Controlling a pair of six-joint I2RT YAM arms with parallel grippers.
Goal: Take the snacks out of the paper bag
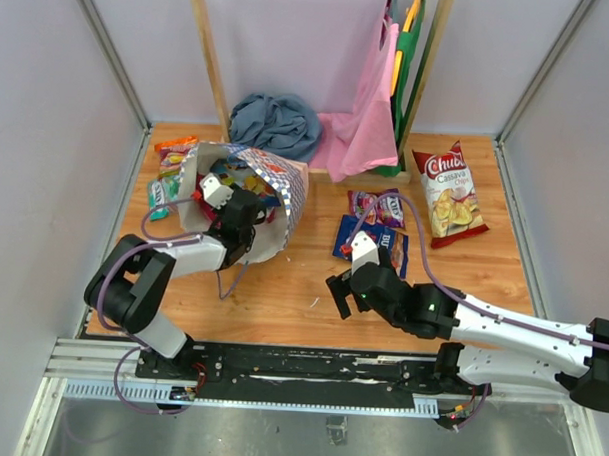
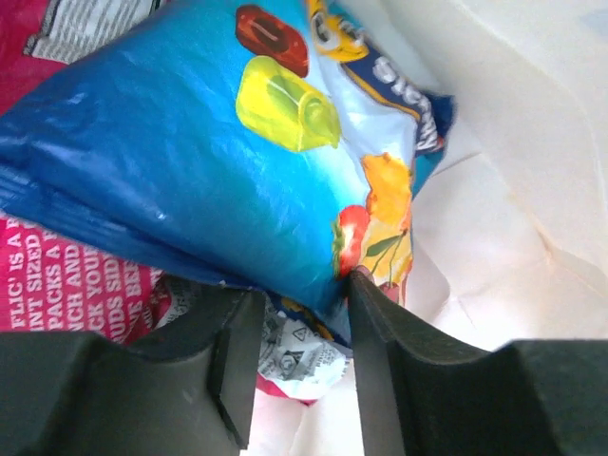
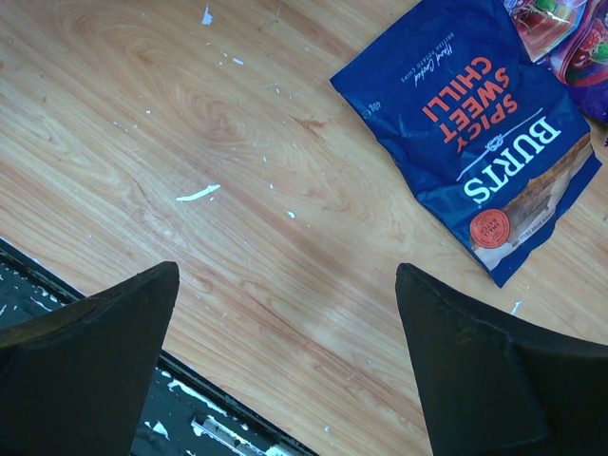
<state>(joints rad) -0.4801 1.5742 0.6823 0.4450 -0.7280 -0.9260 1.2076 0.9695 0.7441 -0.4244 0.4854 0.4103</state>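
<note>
Left gripper (image 2: 296,309) in paper bag (image 2: 532,171) — jaws astride blue packet (image 2: 190,142)

The left tool (image 2: 299,306) is crowded inside the paper bag (image 1: 291,198): a blue packet (image 2: 218,161) lies across its front, with a pink packet (image 2: 66,285) on one side and the bag's wall on the other. Under the wide-spread right tool (image 3: 285,285) is bare worktop (image 3: 190,142) by the near edge; a dark blue bag (image 3: 475,142) lies just beyond.

Cream paper bag (image 1: 285,202), blue-white checked band; red-white chip bag (image 1: 448,190); navy Burts packet (image 3: 475,133), orange lettering.
</note>
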